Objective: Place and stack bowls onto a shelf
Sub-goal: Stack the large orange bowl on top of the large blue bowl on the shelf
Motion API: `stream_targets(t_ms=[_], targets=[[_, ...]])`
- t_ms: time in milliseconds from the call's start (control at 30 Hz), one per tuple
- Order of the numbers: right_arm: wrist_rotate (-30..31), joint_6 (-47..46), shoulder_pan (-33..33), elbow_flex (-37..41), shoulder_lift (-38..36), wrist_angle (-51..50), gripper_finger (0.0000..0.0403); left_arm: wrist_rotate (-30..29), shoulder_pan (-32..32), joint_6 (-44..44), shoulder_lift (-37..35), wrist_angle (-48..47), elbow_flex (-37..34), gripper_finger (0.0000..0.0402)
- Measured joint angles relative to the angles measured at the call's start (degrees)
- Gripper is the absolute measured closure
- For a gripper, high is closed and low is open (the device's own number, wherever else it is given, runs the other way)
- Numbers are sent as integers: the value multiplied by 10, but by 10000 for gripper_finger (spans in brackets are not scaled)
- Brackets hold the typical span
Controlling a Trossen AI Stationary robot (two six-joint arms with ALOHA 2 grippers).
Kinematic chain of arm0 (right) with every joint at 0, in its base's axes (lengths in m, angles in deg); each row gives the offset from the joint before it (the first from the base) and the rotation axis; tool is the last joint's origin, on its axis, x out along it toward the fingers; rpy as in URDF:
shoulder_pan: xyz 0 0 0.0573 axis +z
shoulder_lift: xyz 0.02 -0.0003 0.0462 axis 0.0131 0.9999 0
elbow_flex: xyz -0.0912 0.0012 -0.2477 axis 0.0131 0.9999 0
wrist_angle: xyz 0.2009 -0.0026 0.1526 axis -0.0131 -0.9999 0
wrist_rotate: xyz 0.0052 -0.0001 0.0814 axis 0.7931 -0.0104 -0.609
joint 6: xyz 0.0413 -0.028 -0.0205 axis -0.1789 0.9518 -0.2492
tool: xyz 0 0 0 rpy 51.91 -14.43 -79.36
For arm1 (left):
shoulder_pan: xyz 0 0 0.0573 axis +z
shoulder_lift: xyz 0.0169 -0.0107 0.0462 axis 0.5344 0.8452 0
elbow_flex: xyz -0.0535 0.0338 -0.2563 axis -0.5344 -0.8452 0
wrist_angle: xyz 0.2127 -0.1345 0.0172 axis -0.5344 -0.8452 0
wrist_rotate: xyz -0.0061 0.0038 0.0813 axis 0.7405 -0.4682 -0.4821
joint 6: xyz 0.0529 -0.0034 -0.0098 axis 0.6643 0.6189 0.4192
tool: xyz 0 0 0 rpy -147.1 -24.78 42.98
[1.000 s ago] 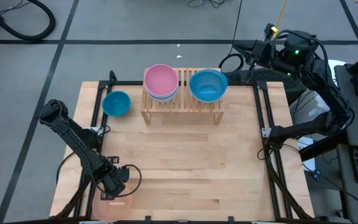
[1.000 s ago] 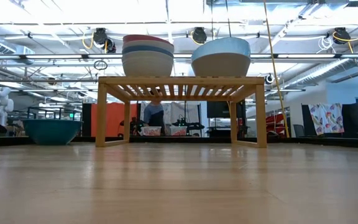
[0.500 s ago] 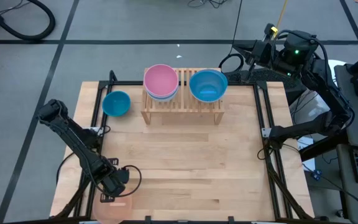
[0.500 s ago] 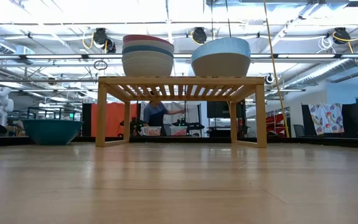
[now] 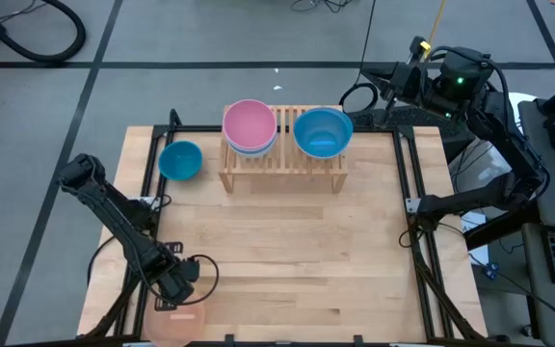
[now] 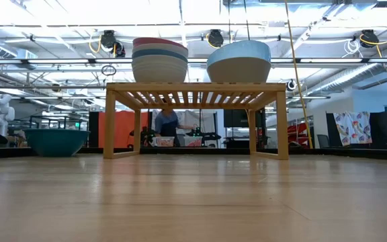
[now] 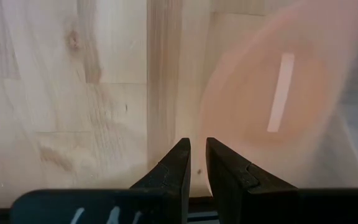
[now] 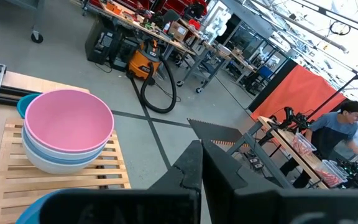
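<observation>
Overhead, the left pincer (image 5: 183,292) is hovering over a peach bowl (image 5: 173,323) at the desk's (image 5: 297,251) near-left corner, apparently lining up a pick; the right pincer (image 5: 396,79) is waiting behind the shelf (image 5: 282,164), fingers together. At desk level, a pink-topped stack (image 6: 160,59) and a blue bowl (image 6: 239,60) are sitting on the shelf, a teal bowl (image 6: 56,142) beside it. Past the left wrist, narrowly parted fingers (image 7: 178,168) are gripping nothing.

Bowl stack (image 5: 250,127) and single bowl (image 5: 322,132) on shelf (image 5: 282,166); another bowl (image 5: 180,160) left, on table (image 5: 297,260).
</observation>
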Motion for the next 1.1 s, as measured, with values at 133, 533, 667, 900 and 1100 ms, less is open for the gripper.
stream_targets(t_ms=[133, 533, 667, 900, 1100], targets=[[0, 0, 0, 0, 0, 0, 403, -2, 0, -2, 0, 1, -5, 346], [0, 0, 0, 0, 0, -5, 403, -10, -2, -18, 0, 22, -7, 346], [0, 0, 0, 0, 0, -5, 403, -26, -3, -28, 0, 30, -7, 346], [0, 0, 0, 0, 0, -5, 403, -44, -3, -35, 0, 32, -7, 346], [0, 0, 0, 0, 0, -5, 403, -45, -3, -35, 0, 34, -7, 346]])
